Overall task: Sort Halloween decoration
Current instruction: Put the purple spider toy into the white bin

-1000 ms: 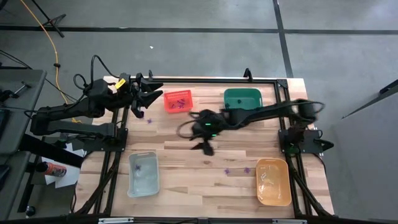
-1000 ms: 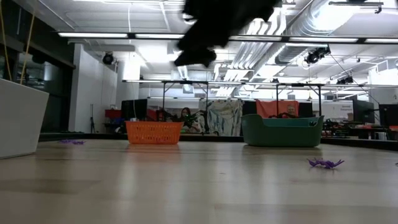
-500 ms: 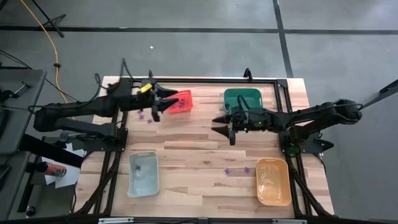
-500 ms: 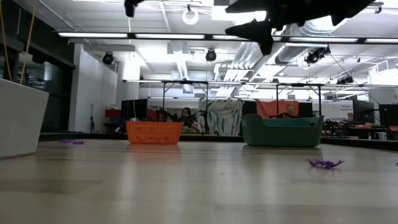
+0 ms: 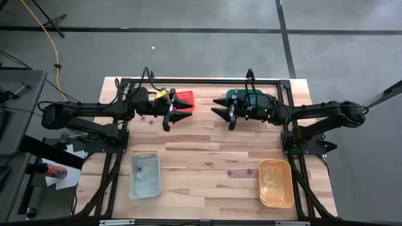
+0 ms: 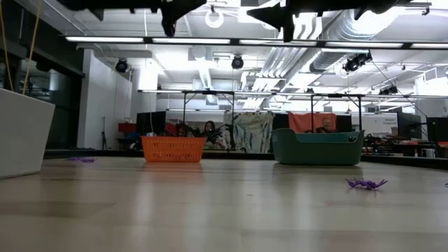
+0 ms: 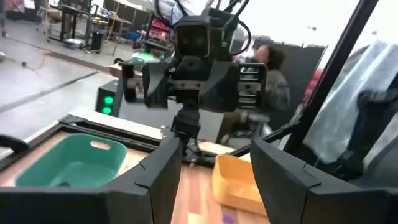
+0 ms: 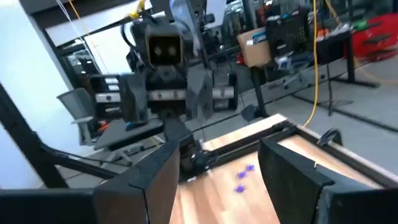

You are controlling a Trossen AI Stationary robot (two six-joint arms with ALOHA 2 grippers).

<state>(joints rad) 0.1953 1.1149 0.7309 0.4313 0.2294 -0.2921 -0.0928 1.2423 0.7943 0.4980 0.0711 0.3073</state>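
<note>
The Halloween decoration shows as tiny purple trinkets: two (image 5: 229, 172) (image 5: 249, 171) lie on the wood near the orange bin, and three more (image 5: 143, 116) (image 5: 151, 122) lie by my left arm. One (image 6: 365, 184) lies flat on the tabletop in the low view. My left gripper (image 5: 187, 112) hangs open and level in front of the red bin (image 5: 186, 97), pointing at the table's right. My right gripper (image 5: 217, 114) hangs open and level beside the green bin (image 5: 242, 95), facing my left gripper. Both are high above the table and hold nothing.
A clear bin (image 5: 144, 174) stands near left and an orange bin (image 5: 276, 182) near right. A black frame (image 5: 207, 80) runs along the far edge. The left wrist view shows the right arm's wrist (image 7: 193, 68); the right wrist view shows the left arm's wrist (image 8: 168, 81).
My right gripper has risen from the table's middle and drawn back toward the far right, tipping from pointing down to level. My left gripper has gone toward the table's right and a little down, ending in front of the red bin. Both stay open.
</note>
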